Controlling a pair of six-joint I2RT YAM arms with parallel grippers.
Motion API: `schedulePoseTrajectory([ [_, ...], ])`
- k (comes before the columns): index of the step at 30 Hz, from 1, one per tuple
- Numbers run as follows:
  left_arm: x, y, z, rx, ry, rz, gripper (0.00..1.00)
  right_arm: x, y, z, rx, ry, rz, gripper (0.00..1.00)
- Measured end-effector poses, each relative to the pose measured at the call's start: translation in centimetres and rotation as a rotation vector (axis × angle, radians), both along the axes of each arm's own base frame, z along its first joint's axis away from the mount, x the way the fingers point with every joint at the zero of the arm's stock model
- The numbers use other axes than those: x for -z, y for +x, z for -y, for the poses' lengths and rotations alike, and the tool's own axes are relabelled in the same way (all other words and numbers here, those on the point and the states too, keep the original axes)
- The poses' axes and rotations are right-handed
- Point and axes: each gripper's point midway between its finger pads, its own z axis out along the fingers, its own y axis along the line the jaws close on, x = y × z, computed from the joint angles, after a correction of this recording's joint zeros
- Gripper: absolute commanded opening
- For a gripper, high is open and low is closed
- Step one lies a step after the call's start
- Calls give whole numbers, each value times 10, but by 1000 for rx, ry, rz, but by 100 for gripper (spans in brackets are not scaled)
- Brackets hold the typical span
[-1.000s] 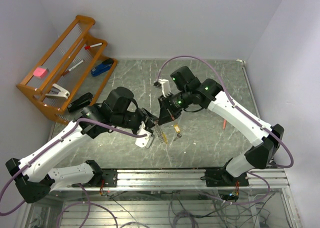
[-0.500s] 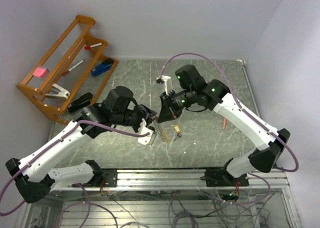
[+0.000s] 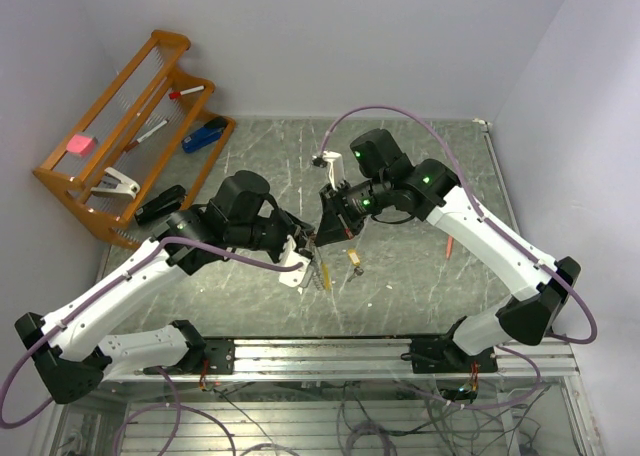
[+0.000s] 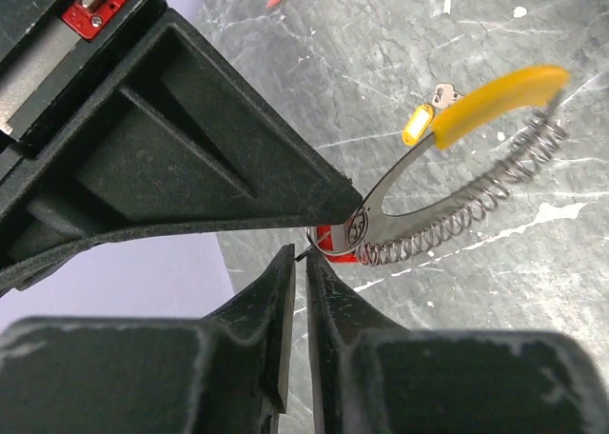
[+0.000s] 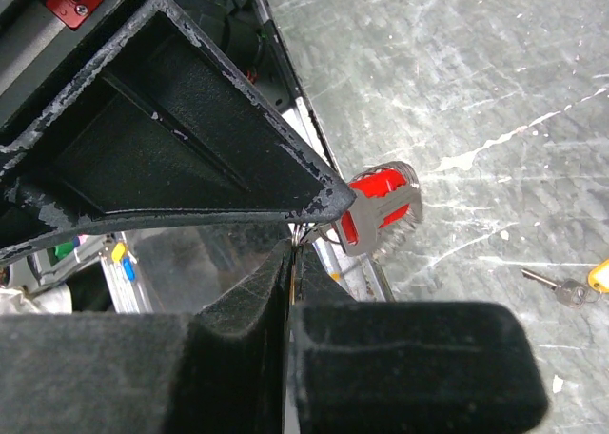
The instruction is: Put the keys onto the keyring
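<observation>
Left claw [image 4: 297, 263] nearly together, a hair's slit between its tips — we cannot tell whether it grips anything. Just past those tips hangs the keyring [image 4: 385, 194], its flat silvery end touching the upper finger, with coil and yellow tag [image 4: 495, 96] reaching out above the table [image 4: 533, 291]. We judge it is held aloft so the end stands free for threading. The right claw [image 5: 290, 248], pressed together, meets it from the opposite side. The keyring's red part [image 5: 379, 204] sits just beyond its tips, though whether it is pinched we cannot say. The silvery key [image 5: 557, 289] lies on the table apart from both claws — by our reckoning, the next to fetch.
</observation>
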Motion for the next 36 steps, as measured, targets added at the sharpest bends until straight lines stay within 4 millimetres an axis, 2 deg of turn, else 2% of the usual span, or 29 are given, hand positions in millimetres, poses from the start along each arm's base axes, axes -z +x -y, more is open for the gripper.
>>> schedulePoseTrajectory([
  [3, 1, 0, 0, -1, 2, -2, 7, 0, 0, 0, 0, 1, 0, 0],
  [11, 0, 1, 1, -7, 1, -9, 7, -8, 3, 1, 37, 40, 43, 0],
  [25, -19, 18, -1, -135, -67, -22, 7, -30, 18, -3, 165, 168, 129, 0],
  [36, -33, 23, 0, -201, -130, -63, 7, -46, 25, -1, 234, 260, 191, 0],
])
